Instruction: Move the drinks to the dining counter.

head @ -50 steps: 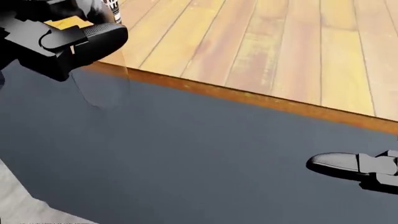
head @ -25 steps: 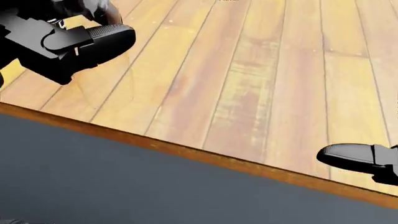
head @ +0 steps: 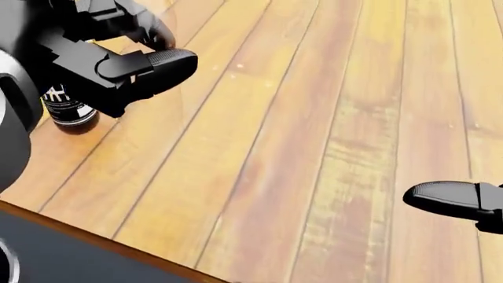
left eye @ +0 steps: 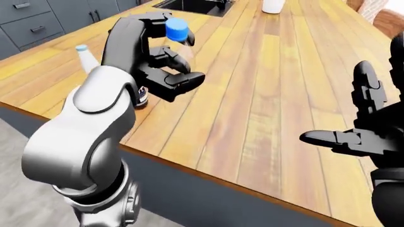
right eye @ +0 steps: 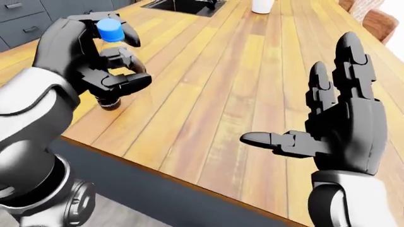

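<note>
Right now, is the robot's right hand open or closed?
Open. The right hand has its fingers spread upward and thumb out sideways over the wooden counter, holding nothing.

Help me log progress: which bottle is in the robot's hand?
The clear blue-capped bottle, gripped by the left hand. The dark bottle and pale-capped bottle stand on the counter.

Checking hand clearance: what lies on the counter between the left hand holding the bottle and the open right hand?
Only bare wooden counter between the left hand, closed round the blue-capped bottle, and right hand, in the right-eye view.

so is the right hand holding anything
No, the right hand is spread open with its fingers apart, nothing in it.
</note>
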